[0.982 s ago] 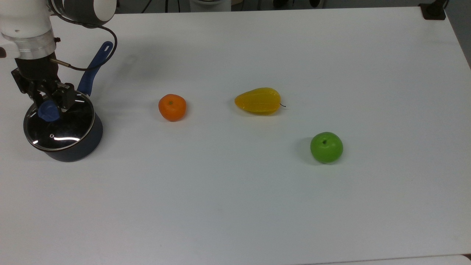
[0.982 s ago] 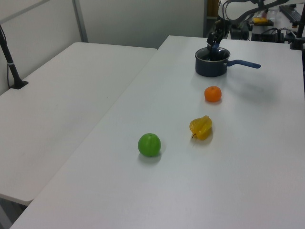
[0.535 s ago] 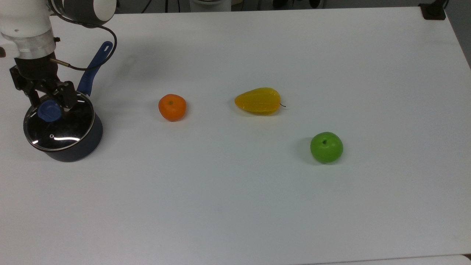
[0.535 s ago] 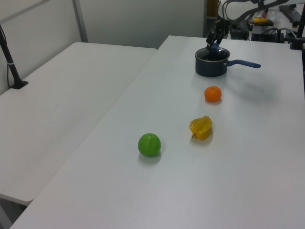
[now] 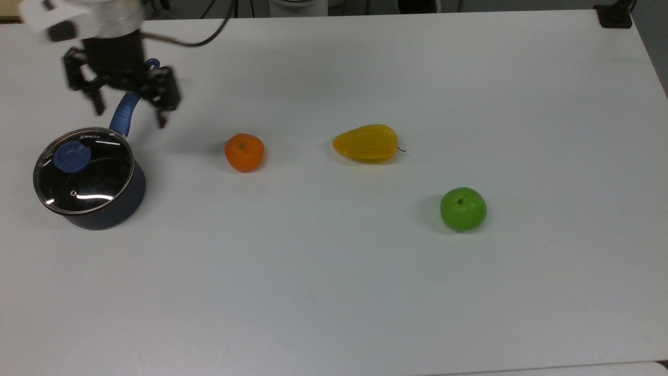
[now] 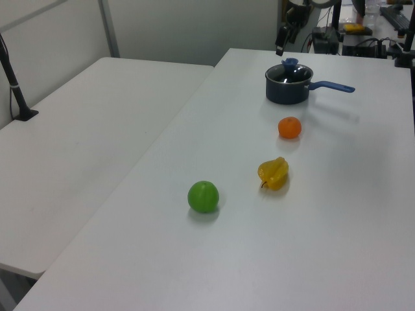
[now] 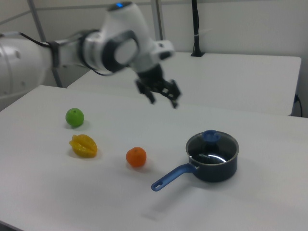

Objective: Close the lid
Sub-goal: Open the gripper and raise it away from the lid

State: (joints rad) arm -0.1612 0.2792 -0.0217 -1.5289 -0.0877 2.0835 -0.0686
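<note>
**Inspector:** Report the position of the lid and the arm.

**Operator:** From my station, the lid (image 5: 83,171) sits flat on the dark blue saucepan (image 7: 213,161), metal rim seated all round as far as I can judge, blue knob (image 7: 211,135) upright. The pan stands near the top view's left edge of the table (image 5: 365,271). The gripper (image 5: 129,107) hangs above the table, well apart from the lid, over the pan's blue handle (image 5: 127,114). Its fingers are spread wide and carry nothing.

**Inspector:** Then what risks remain?

**Operator:** Few, in my judgement; the closing looks done. The chief one is the arm dropping while above the handle: a knock there would swing the pan and could jolt the lid off its seat. A second is that the rim may be resting slightly proud on one side, which I cannot rule out from these angles; any nudge would then let it slide. The orange (image 5: 244,152), the yellow fruit (image 5: 366,142) and the green apple (image 5: 463,209) lie apart from the pan and pose no hazard unless the arm sweeps low across them.
</note>
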